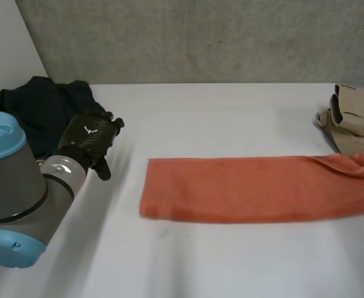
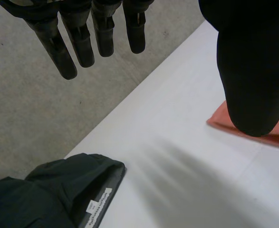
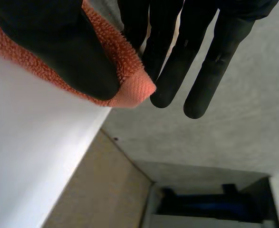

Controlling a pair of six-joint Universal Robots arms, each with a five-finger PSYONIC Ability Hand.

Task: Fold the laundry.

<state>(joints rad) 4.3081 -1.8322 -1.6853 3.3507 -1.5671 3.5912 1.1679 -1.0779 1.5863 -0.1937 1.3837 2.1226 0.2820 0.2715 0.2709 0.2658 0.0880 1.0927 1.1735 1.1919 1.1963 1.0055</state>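
At the left a dark garment (image 1: pixel 39 105) lies bunched at the table's (image 1: pixel 231 118) far corner, set aside, we judge, for a later turn. Just beside it our left hand (image 1: pixel 90 141) hovers above the bare table, its fingers (image 2: pixel 82 42) straight and a little spread, the thumb apart, holding nothing. We take it to be ready to go for the towel's left end. The towel (image 1: pixel 250 189) lies flat across the middle, a long orange strip, well placed for a fold end to end. Its right end is lifted because our right hand (image 3: pixel 53 42) pinches that corner between thumb and fingers. Beyond it a beige garment (image 1: pixel 355 115) waits at the right edge. We count one towel, two other garments, two hands.
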